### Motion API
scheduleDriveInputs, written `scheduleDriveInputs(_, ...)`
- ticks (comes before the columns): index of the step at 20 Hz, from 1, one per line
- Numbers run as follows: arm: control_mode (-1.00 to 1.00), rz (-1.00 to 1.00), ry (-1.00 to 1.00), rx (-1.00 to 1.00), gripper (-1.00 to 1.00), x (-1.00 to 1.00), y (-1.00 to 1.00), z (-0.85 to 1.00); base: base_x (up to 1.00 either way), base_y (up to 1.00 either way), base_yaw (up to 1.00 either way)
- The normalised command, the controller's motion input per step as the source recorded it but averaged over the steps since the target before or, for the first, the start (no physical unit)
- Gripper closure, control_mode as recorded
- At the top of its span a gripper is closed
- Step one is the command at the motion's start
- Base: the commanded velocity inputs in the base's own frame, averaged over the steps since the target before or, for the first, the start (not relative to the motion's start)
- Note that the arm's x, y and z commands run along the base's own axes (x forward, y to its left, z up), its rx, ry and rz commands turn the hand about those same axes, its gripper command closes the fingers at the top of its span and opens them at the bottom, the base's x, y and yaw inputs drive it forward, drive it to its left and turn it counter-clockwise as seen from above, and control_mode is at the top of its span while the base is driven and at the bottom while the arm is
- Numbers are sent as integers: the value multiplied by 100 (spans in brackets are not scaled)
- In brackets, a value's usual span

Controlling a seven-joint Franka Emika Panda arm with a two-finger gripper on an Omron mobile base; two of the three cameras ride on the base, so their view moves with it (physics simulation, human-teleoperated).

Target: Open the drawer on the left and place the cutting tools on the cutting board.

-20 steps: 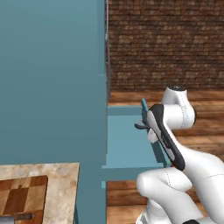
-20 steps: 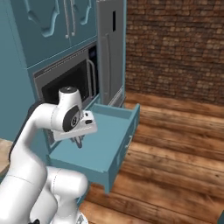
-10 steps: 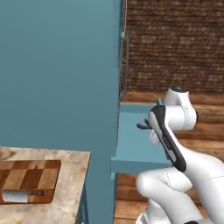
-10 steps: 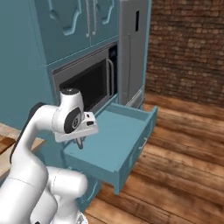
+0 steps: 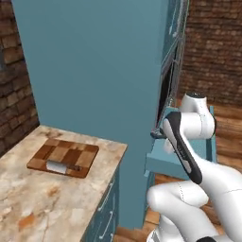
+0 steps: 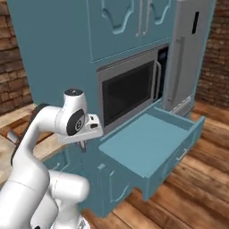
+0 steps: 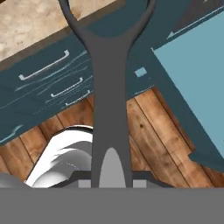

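My gripper is shut on the slim grey metal tool, whose forked head points away from the hand toward the counter edge. In the right base view the gripper hangs just left of the open teal drawer, above the lower cabinets. The left base view has the gripper beside the tall cabinet's corner. On the marble counter lies the block-patterned cutting board. The knife rests along the board's near edge, silver blade to the left and brown handle to the right.
A tall teal cabinet stands between the counter and the drawer. Above the drawer sit a microwave and, further right, a grey fridge. Narrow stacked drawers face the wooden floor below the counter.
The base has driven left: the whole scene has slid right in both base views and more of the counter and cutting board shows. The arm keeps its pose with the tool.
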Motion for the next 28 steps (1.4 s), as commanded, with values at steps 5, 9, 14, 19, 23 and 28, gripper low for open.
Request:
scheduleDriveInputs(5, 100, 0, 0, 0, 100, 0, 0, 0, 32, 0, 62)
scheduleDriveInputs(9, 100, 0, 0, 0, 100, 0, 0, 0, 41, 0, 64)
scheduleDriveInputs(14, 100, 0, 0, 0, 100, 0, 0, 0, 89, -11, 68)
scheduleDriveInputs(19, 100, 0, 0, 0, 100, 0, 0, 0, 55, -31, 18)
scheduleDriveInputs(23, 100, 0, 0, 0, 100, 0, 0, 0, 85, 1, -2)
scheduleDriveInputs(28, 100, 0, 0, 0, 100, 0, 0, 0, 100, 6, -5)
